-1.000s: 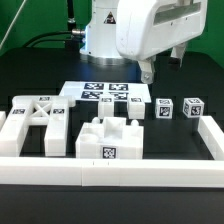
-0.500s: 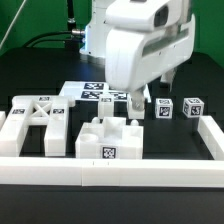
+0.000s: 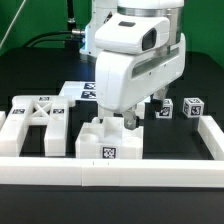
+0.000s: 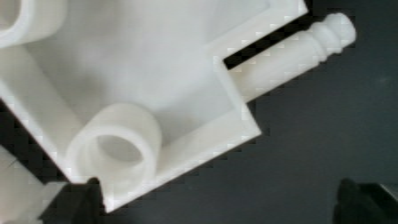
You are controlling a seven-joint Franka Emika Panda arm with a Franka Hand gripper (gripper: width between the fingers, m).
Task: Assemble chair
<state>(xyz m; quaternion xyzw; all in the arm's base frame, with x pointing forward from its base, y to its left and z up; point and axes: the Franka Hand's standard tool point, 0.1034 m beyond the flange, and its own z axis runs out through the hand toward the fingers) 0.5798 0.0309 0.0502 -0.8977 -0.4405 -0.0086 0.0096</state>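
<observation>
White plastic, chunky; chair not yet joined, its parts lying loose on the black table (image 3: pixel 30 70).

Item: blocky part (image 3: pixel 108 142), front centre, just behind the front border rail (image 3: pixel 110 172), one tag facing the camera. The wrist view shows a round socket (image 4: pixel 118 150) in its corner and a ribbed peg (image 4: pixel 302 48) projecting from its edge.

Item: X-braced panel (image 3: pixel 40 118), flat, on the exterior view's left, apart from the blocky part.

Item: two small tagged blocks (image 3: pixel 165 108), on the exterior view's right, near the marker board (image 3: pixel 88 92).

Placement: the rails appear to fence the parts in, and the tags face outward, probably so the cameras can track them.

Tool: gripper (image 3: pixel 124 122), low over the blocky part, jaws spread wide, though not fully. In the wrist view the gripper (image 4: pixel 214 205) has its dark fingertips (image 4: pixel 68 200) straddling the socket corner. It grips nothing; contact cannot be told. Judged to be lining up a grasp on this part.
</observation>
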